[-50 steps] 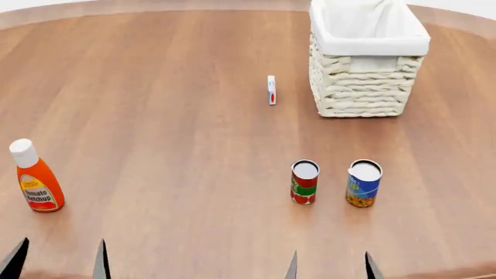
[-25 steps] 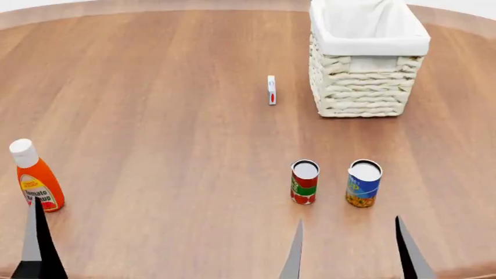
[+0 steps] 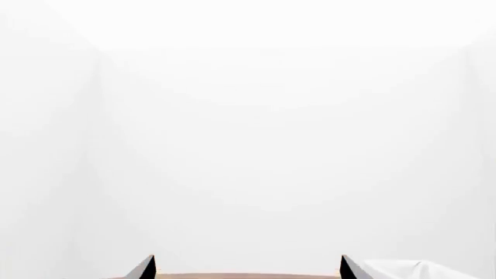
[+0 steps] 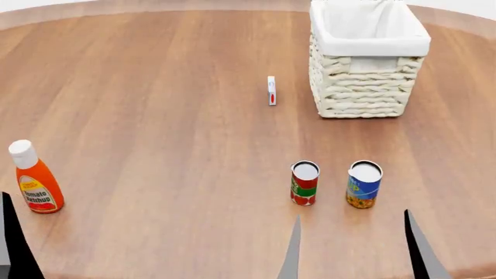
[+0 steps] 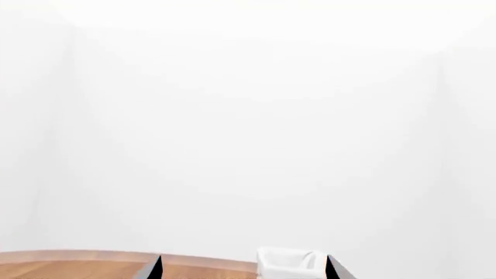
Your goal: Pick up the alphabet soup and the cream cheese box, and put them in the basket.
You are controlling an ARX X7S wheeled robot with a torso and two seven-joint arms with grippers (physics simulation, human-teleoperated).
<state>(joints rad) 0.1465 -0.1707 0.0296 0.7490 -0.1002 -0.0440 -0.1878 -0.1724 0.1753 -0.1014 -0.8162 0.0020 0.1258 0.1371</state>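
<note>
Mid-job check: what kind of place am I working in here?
Probably a bare simulated tabletop test scene, not a real kitchen: a round brown wooden table in a blank white room, with groceries like an orange ketchup bottle and a cream-white wicker basket.

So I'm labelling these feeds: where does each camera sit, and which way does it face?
Head view: high on the robot, looking down over the table; pincer tips show at the bottom edge.
Left wrist view: near the left pincer, facing level at a white wall.
Right wrist view: near the right pincer, likewise level.
All three show the basket.
</note>
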